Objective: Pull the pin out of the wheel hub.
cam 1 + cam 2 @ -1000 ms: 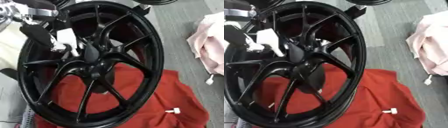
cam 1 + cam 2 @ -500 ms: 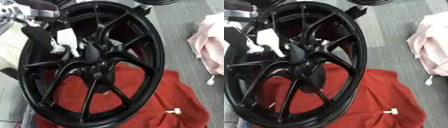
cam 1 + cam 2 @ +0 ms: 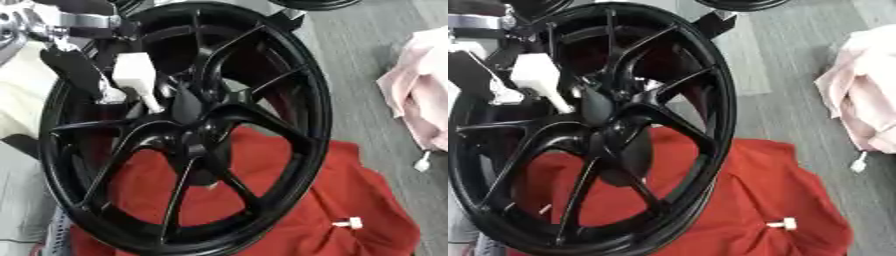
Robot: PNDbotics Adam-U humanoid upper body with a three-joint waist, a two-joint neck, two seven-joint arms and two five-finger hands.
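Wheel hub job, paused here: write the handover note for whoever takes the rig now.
Left hand: in from the upper left, at the spokes just beside the hub; its grip cannot be made out.
Right hand: not in view.
Wheel: black, standing tilted on the red cloth.
Pin: not identifiable at the hub. A small white piece lies on the cloth; whether it is a pin is unclear.
Done: nothing confirmed.
Left: locate the pin at the hub and pull it out.
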